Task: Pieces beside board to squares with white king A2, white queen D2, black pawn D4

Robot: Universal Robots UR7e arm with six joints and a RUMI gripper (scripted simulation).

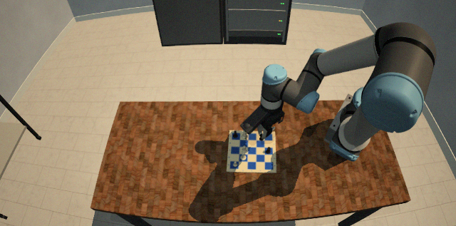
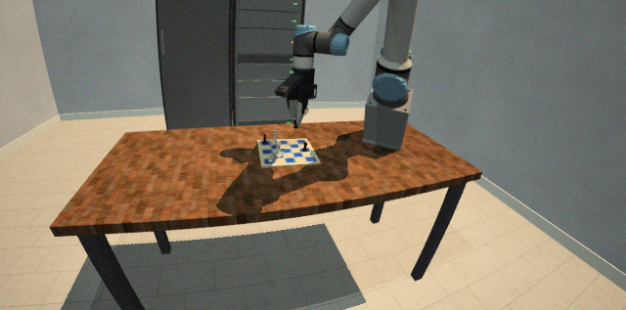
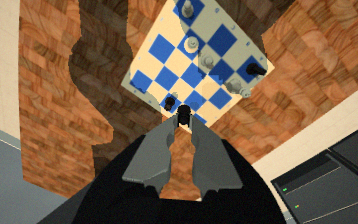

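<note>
My gripper (image 1: 262, 137) (image 2: 296, 120) (image 3: 183, 114) is shut on the black pawn (image 2: 295, 125) (image 3: 183, 114), held upright above the back right part of the board (image 1: 251, 171) (image 2: 289, 165) (image 3: 126, 84). A tall white piece, apparently the white king (image 1: 244, 135) (image 2: 275, 137) (image 3: 236, 86), stands in the back row, second column from the left in the top view. Another white piece (image 1: 243, 157) (image 3: 192, 44) stands in that column's fourth row from the back; whether it is the white queen I cannot tell. The edge letters are too small to read.
A black piece (image 1: 235, 135) (image 2: 265, 139) (image 3: 255, 69) stands at the back left corner and another (image 1: 268, 150) (image 2: 305, 146) (image 3: 170, 103) in the right column. White pieces stand mid-board (image 1: 244, 150) (image 3: 208, 61) and at the front left corner (image 1: 235, 164) (image 3: 188, 9).
</note>
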